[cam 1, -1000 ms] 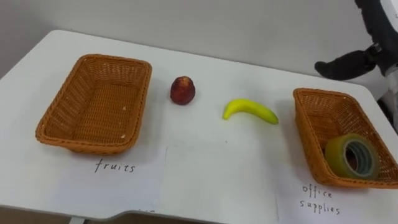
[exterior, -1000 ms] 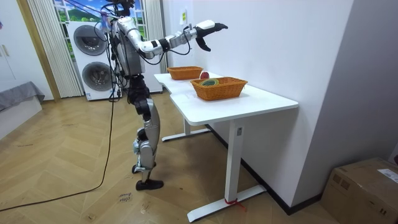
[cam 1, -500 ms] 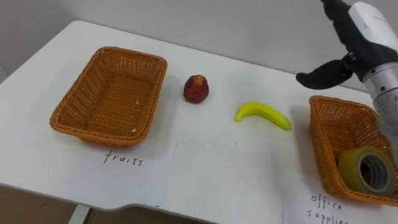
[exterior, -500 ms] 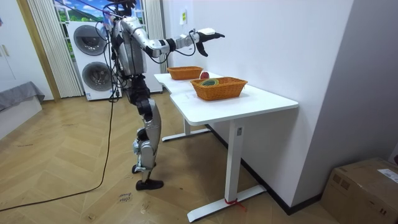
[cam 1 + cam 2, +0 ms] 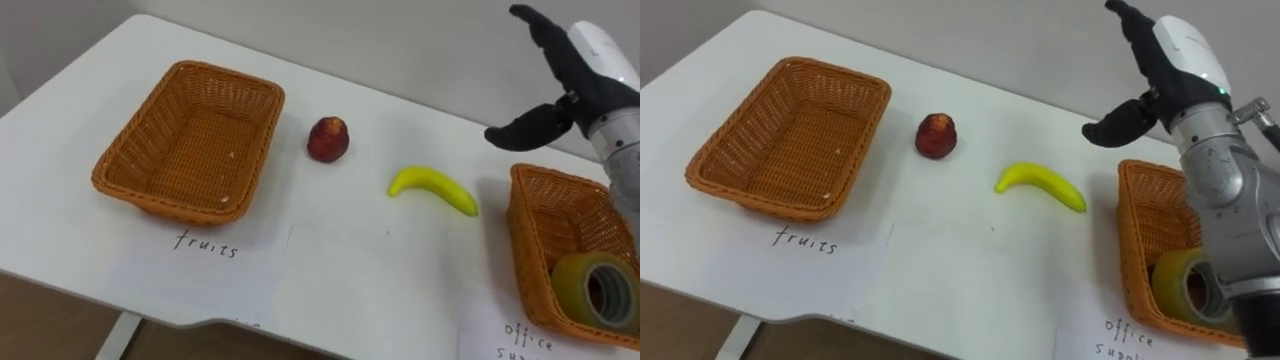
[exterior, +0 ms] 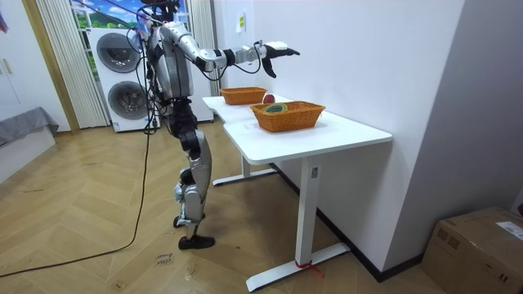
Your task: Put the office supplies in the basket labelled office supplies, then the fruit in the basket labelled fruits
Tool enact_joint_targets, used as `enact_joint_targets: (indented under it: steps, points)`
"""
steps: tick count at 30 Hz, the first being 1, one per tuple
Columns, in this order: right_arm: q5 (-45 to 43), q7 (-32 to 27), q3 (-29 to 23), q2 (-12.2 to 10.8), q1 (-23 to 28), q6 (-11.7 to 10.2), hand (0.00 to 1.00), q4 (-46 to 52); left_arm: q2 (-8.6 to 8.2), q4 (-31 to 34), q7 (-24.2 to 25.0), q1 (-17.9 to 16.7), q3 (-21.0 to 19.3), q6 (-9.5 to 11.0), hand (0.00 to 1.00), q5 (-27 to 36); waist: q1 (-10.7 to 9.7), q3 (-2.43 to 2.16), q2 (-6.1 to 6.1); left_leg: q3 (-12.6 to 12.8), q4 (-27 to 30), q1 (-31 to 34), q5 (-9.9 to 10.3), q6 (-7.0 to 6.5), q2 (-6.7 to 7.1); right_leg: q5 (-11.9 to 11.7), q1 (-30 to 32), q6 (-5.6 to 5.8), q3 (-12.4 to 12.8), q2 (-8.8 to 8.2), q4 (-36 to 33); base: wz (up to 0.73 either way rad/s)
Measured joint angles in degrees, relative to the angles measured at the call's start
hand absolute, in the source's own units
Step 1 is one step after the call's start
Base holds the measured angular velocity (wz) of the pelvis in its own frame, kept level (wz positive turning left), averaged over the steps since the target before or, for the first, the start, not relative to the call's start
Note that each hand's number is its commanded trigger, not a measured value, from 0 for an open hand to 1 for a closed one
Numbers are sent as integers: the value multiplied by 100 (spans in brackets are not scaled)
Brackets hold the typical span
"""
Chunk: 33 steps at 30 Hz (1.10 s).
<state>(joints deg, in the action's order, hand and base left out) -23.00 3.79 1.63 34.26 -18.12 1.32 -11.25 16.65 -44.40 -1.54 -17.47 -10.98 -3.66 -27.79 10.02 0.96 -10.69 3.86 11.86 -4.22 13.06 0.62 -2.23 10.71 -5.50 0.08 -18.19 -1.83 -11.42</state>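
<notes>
Hovering above the bench [image 5: 340, 270], our right hand [image 5: 583, 85] holds nothing, its fingers [image 5: 540, 30] straight and spread, thumb out. The banana [image 5: 433, 189] lies below and left of them, the apple [image 5: 328, 139] beyond it, and the empty fruit basket [image 5: 160, 205] farthest left. The tape roll [image 5: 594, 290] sits in the office basket [image 5: 520, 230] underneath. We judge the banana comes next: descend over its middle, wrap across the curve, and lift cleanly.

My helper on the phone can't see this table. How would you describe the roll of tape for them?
On the white table, find the wicker basket at the robot's right, by the office supplies label. The roll of tape lies inside it: a yellowish see-through ring, unlike the banana and red fruit loose on the tabletop.
</notes>
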Motion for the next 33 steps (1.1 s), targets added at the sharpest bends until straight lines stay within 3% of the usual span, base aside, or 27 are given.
enact_joint_targets:
  steps: [6,15,22,25,33]
  points:
    - [23,10,399,41,-7,2,0,-222,72,56,60,-47,2,0,0,-1,37,-25,-4,18,-13,2,-1,1,-2,0,25,0,40,3,-1,0]
    - [24,-1,419,40,-6,5,0,-372,108,166,105,-92,9,-13,0,5,40,-78,-80,7,-3,-49,-1,1,3,0,-87,0,56,5,85,2]
    - [-46,94,670,40,-2,154,0,-588,105,173,120,-75,16,-51,0,4,84,-16,15,-3,10,-58,3,2,0,-10,-126,-16,17,2,74,0]
    - [-170,207,675,40,-1,257,0,-611,105,146,124,-79,16,-132,0,3,106,-27,52,-67,51,-13,2,4,0,-19,-112,-32,-17,2,64,3]
    - [-420,265,695,39,-2,248,0,-620,104,123,123,-75,15,-147,0,2,181,-44,36,-107,106,11,0,7,2,-20,-131,-32,-91,2,72,6]
